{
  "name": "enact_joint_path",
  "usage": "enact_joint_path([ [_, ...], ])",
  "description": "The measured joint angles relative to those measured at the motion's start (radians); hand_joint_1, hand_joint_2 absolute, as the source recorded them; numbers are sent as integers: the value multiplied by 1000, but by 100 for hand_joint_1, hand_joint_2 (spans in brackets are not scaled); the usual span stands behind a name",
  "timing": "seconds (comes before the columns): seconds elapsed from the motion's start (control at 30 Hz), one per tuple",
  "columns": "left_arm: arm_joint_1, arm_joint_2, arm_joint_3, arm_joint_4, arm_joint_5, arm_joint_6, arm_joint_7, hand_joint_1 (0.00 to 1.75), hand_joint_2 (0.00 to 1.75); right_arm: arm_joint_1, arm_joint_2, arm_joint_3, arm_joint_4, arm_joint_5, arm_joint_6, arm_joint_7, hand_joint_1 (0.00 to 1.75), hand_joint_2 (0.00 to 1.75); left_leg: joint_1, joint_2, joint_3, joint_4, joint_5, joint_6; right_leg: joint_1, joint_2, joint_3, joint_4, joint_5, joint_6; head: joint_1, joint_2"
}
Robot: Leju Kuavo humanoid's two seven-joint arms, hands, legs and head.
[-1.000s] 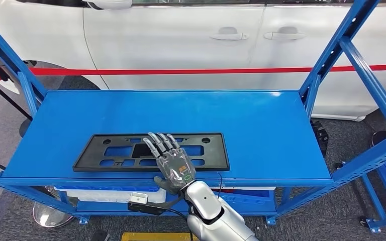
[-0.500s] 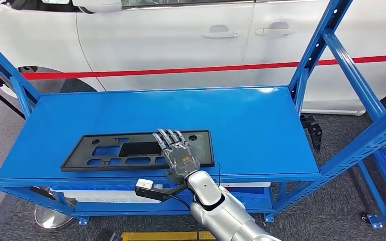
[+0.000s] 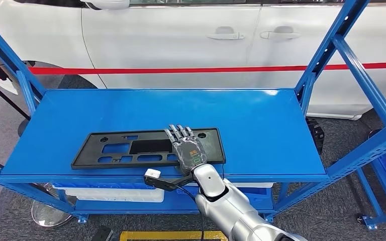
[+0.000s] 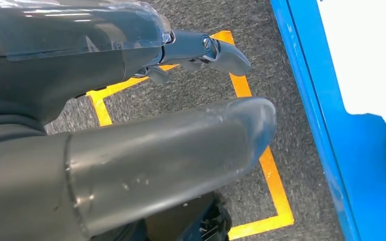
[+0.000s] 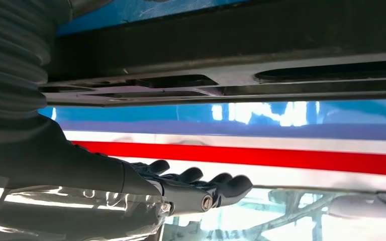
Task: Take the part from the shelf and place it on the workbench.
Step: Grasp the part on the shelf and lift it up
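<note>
head view has the right hand (image 3: 190,150) lying flat, fingers extended and holding nothing, over the right end of the black part (image 3: 148,147) on the blue shelf (image 3: 261,130). the grasp is not yet made, so next the fingers likely must close on the part's near edge; the left hand (image 4: 130,115) hangs released above the floor.

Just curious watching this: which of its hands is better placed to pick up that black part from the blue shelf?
The right hand: it lies flat over the black part. The left hand hangs low over the floor.
</note>
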Motion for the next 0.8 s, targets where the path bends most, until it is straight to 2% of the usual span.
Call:
enact_joint_path([
  [0.03,0,0,0,0,0,0,0,0,0,0,0,0,5,0,0,0,0,175,0,0,-1,0,0,0,-1,0,-24,50,-16,2,0,0],
  [0.07,0,0,0,0,0,0,0,0,0,0,0,-1,8,0,0,0,0,175,0,0,-1,1,0,0,-2,-1,-32,67,-13,3,0,0],
  [0.1,0,0,0,0,0,0,0,0,0,-1,0,-1,10,0,0,0,0,175,0,-1,0,2,0,-1,-3,-1,-19,44,9,3,1,0],
  [0.13,0,-1,0,0,0,0,0,0,0,-2,0,-1,12,0,0,0,0,175,0,-2,2,3,-1,-2,-4,-1,11,-13,44,1,1,0],
  [0.17,0,-2,0,0,0,0,0,0,0,-4,0,-1,13,0,0,0,36,175,0,-3,2,6,-3,-5,-5,-1,47,-84,73,-2,2,0],
  [0.2,0,-3,0,0,0,-1,0,0,0,-7,0,-1,14,0,0,2,80,175,-2,-4,1,11,-6,-10,-5,-1,76,-144,94,-6,2,0],
  [0.23,0,-3,-1,0,0,-1,0,0,0,-9,1,-1,16,0,-1,5,123,175,-4,-5,-1,14,-8,-16,-4,-1,94,-182,104,-11,2,0],
  [0.27,0,-3,-1,0,-1,-1,1,0,0,-11,2,-1,18,0,-3,12,167,175,-5,-6,-3,16,-9,-22,-1,0,99,-198,104,-16,2,0],
  [0.3,-1,-3,-2,0,-1,-1,2,0,0,-13,2,-2,21,-1,-5,20,175,175,-6,-7,-4,17,-8,-29,1,1,98,-198,106,-21,1,0],
  [0.37,-1,-3,-5,0,-3,-1,4,0,0,-20,3,-5,30,-11,-4,32,175,175,-3,-6,-8,22,-14,-40,-2,1,97,-202,110,-33,1,0],
  [0.4,-2,-3,-7,0,-3,-2,6,0,0,-24,3,-8,36,-19,-1,33,175,175,-2,-6,-17,43,-30,-44,-4,0,97,-205,113,-39,-1,0],
  [0.43,-2,-3,-9,0,-4,-2,8,0,0,-27,3,-12,42,-28,1,33,175,175,-1,-5,-35,84,-55,-48,-6,-1,97,-207,115,-44,-3,0],
  [0.5,-1,-4,-11,0,-3,-2,12,0,0,-29,3,-18,55,-38,-1,28,175,175,1,-5,-94,214,-118,-54,-4,-3,94,-206,116,-49,-7,0],
  [0.53,0,-3,-12,0,-3,-2,14,0,0,-29,3,-21,62,-39,-4,25,175,175,1,-5,-120,271,-137,-55,-2,-3,93,-205,116,-49,-7,0],
  [0.57,1,-3,-12,0,-2,-2,15,0,0,-29,3,-23,67,-38,-9,23,175,175,1,-5,-133,297,-138,-56,-1,-3,93,-204,115,-50,-7,0],
  [0.6,2,-3,-12,0,-2,-2,15,0,0,-30,3,-25,72,-35,-14,21,175,175,1,-5,-127,285,-120,-54,0,-3,94,-204,115,-50,-8,0],
  [0.63,2,-2,-12,0,-2,-2,16,0,0,-30,3,-28,75,-33,-18,20,175,175,1,-5,-104,236,-87,-51,0,-2,96,-203,114,-49,-8,0],
  [0.67,2,-2,-12,0,-2,-2,16,0,0,-31,3,-31,77,-29,-19,19,175,175,1,-5,-70,164,-52,-47,1,-2,98,-203,113,-48,-8,0],
  [0.7,1,-2,-12,0,-2,-2,16,0,0,-32,3,-35,79,-25,-20,18,175,175,-1,-4,-38,98,-29,-42,3,-2,99,-202,112,-46,-8,0],
  [0.73,0,-2,-13,0,-2,-2,16,0,0,-31,2,-39,81,-21,-19,18,175,175,-4,-4,-16,50,-15,-37,4,-1,98,-201,112,-42,-7,0],
  [0.8,0,-2,-13,0,-2,-2,15,0,0,-29,-1,-46,86,-11,-18,20,175,175,-9,-5,-5,21,-15,-30,6,0,95,-202,114,-32,-7,0],
])
